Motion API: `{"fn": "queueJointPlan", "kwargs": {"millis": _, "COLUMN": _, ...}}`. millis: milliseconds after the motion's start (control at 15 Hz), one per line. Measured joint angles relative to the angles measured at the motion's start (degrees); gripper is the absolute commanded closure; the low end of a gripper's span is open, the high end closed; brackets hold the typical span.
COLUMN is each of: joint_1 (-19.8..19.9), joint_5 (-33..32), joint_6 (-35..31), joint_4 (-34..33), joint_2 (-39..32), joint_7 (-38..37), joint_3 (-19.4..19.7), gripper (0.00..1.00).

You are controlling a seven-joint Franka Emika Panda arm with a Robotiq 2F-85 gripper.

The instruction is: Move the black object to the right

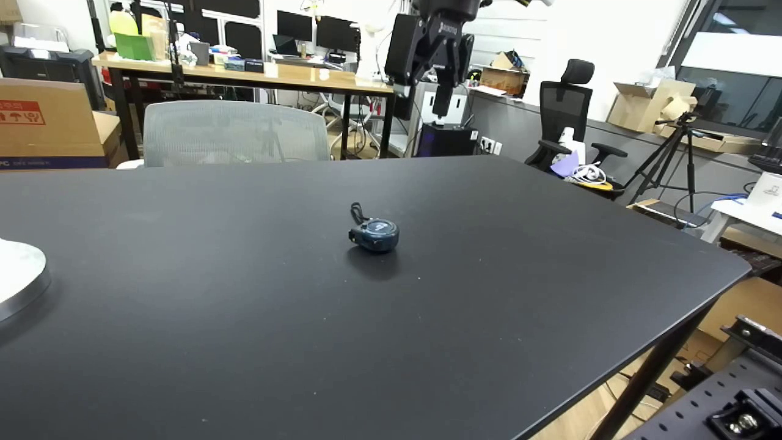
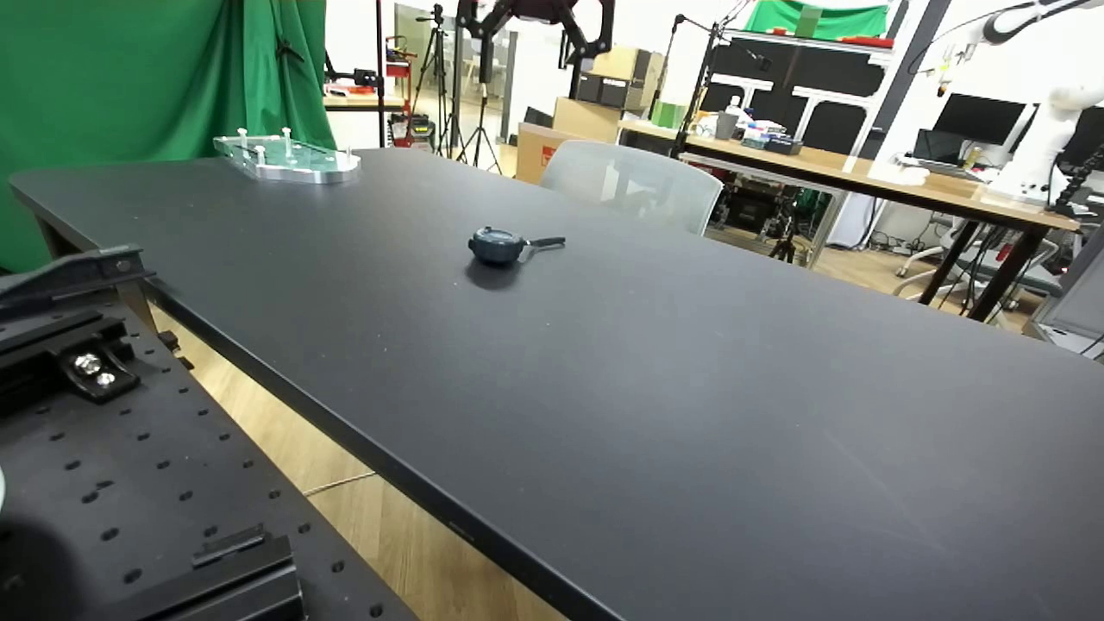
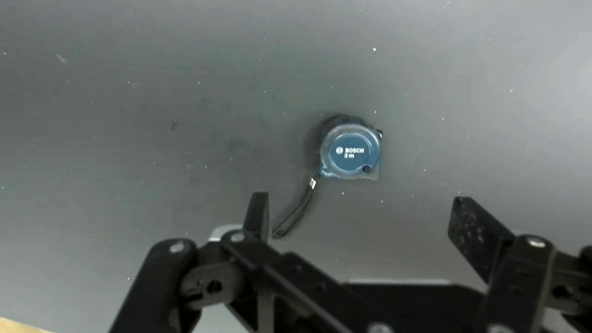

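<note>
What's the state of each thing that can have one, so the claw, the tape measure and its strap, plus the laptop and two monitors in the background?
Claw: open, holding nothing
Tape measure: lying flat, ungripped
Strap: attached, trailing loose
Laptop: open
Monitors: upright, looking dark

Blue tape measure (image 3: pixel 350 151) beyond wide-apart fingers (image 3: pixel 476 233)

My gripper (image 3: pixel 363 222) hangs above the table (image 2: pixel 690 431), apart from the tape measure (image 2: pixel 498 247) lying on it. In an exterior view, a board (image 2: pixel 309 176) sits on the table left of the tape measure, and to the right a chair (image 2: pixel 621 185) stands behind the table.
</note>
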State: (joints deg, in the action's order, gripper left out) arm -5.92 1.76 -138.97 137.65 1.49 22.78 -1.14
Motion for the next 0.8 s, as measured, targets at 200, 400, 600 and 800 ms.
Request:
{"fn": "queueJointPlan", "kwargs": {"millis": 200, "joint_1": 0.22, "joint_5": -4.5, "joint_6": -0.32, "joint_4": -1.0, "joint_2": -4.9, "joint_7": 0.05, "joint_3": -0.23, "gripper": 0.0}}
{"fn": "queueJointPlan", "kwargs": {"millis": 400, "joint_1": 0.45, "joint_5": -7.33, "joint_6": -2.2, "joint_4": -2.71, "joint_2": -10.06, "joint_7": 0.05, "joint_3": -0.7, "gripper": 0.0}}
{"fn": "queueJointPlan", "kwargs": {"millis": 600, "joint_1": 0.51, "joint_5": -7.46, "joint_6": -3.87, "joint_4": -4.58, "joint_2": -14.24, "joint_7": 0.24, "joint_3": -1.76, "gripper": 0.0}}
{"fn": "queueJointPlan", "kwargs": {"millis": 800, "joint_1": 0.75, "joint_5": -6.99, "joint_6": -4.52, "joint_4": -6.15, "joint_2": -17.32, "joint_7": 0.28, "joint_3": -3.28, "gripper": 0.0}}
